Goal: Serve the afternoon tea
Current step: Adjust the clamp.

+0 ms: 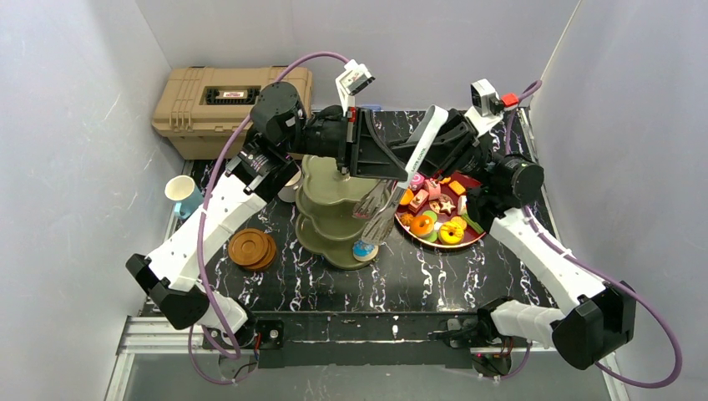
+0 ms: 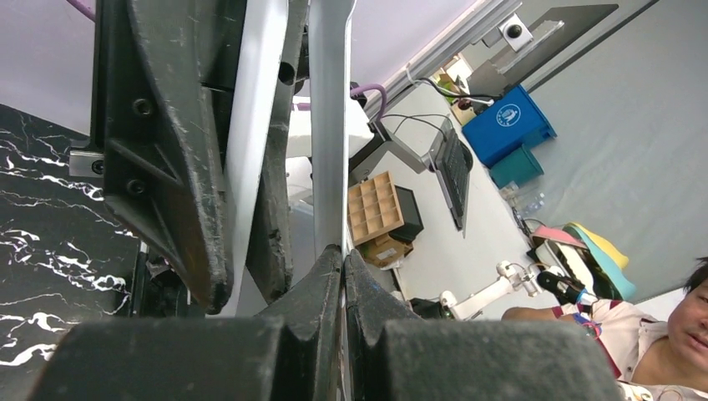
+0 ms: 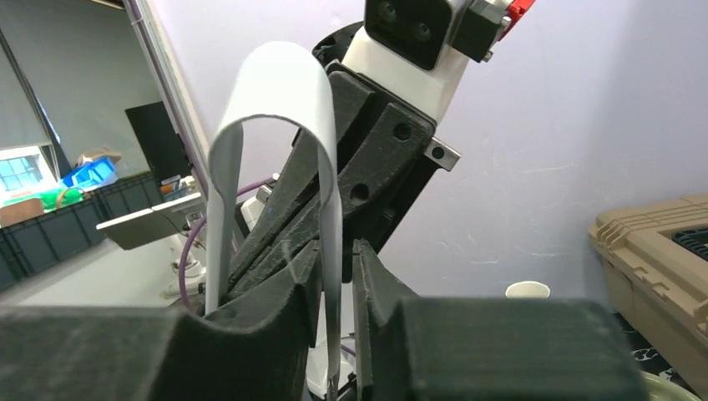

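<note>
L gripper [image 2: 342,251] clamping white tongs [image 2: 330,125], R gripper [image 3: 338,246] loose round them, lettering illegible

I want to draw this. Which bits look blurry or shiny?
Left wrist view: the left hand at the bottom is blurry, being so close; the room behind is sharper. Right wrist view: the right hand is blurry too, the white tongs bright. Top view: sharp, evenly lit.

Pale grey walls [image 1: 75,125], black marble table [image 1: 434,276]
</note>
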Motion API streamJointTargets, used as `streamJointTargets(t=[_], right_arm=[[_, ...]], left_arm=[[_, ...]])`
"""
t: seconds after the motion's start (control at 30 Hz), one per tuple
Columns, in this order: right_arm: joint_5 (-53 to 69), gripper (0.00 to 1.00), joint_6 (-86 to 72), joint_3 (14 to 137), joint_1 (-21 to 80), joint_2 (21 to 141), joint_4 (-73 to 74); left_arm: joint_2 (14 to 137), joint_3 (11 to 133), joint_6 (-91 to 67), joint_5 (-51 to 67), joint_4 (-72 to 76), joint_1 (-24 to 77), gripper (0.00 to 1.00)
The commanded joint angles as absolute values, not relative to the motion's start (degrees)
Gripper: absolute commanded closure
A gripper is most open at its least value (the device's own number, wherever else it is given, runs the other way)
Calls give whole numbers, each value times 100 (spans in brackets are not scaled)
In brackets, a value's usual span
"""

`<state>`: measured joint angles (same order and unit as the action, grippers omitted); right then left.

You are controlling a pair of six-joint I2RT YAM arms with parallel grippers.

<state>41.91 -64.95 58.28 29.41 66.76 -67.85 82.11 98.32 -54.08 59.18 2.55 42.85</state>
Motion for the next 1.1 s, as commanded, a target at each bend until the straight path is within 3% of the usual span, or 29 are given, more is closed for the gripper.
streamJointTargets(t=[0.0,0.07,0.13,0.17,0.3,0.37,0.57,0.8,1.07], right_arm=[[4088,83,-6175,5991,3006,6442,-6702],[4041,98,-5837,5981,3006,6294,-6173],[3950,99,-5268,6039,3006,6034,-5323],[3877,99,-4887,6102,3006,5951,-4797],[3390,99,-3646,6403,3006,5606,-3005],[3216,99,-3531,6441,3006,5574,-2781],[3007,99,-3578,6550,3006,5719,-2725],[2224,99,-2866,6890,3006,5863,-1433],[1591,99,-2591,6964,3015,5950,-1092]], left_arm=[[8142,9894,-5426,6039,474,4238,100],[8119,9913,-5379,6017,475,4168,100],[8055,9906,-5298,5976,456,4056,100],[8017,9907,-5225,5950,417,3987,93],[7801,9786,-4954,5893,81,3702,40],[7656,9502,-4781,5947,-125,3651,31],[7316,8809,-3653,5842,-443,3654,21],[7002,8990,-807,3212,-1314,3715,30],[7113,8960,250,2670,-1960,4472,31]])
